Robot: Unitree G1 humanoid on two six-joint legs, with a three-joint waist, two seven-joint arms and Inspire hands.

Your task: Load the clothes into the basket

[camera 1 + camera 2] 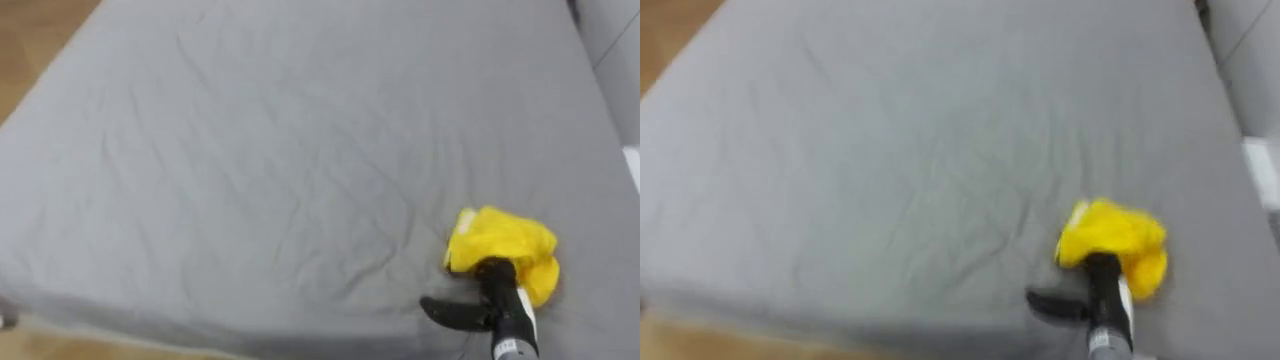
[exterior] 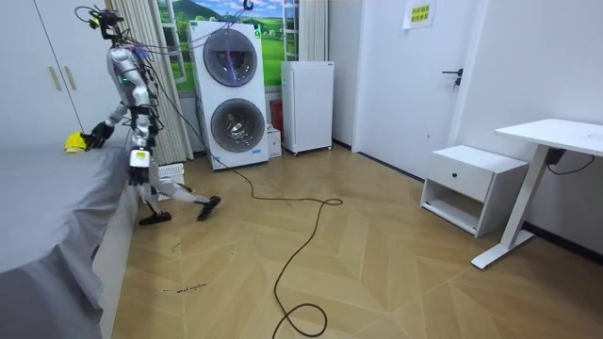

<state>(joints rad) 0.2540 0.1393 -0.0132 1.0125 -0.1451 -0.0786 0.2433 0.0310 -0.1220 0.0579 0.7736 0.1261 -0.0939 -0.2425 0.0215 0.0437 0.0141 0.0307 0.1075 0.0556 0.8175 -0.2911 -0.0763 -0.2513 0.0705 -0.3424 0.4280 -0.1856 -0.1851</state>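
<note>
Bed sheet (image 1: pixel 250 150) grey, wrinkled; right hand (image 1: pixel 497 285) on yellow cloth (image 1: pixel 500 240) near edge, grasp unreadable; washer stack (image 2: pixel 231 94) behind robot.

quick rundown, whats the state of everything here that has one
grey sheet: spread out, wrinkled
yellow garment: crumpled, lying on the sheet
right hand: on the garment, grip hidden
stacked washers: both doors shut
room door: shut
bedside drawer: shut

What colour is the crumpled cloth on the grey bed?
Bright yellow crumpled cloth; best in left eye view.
</note>
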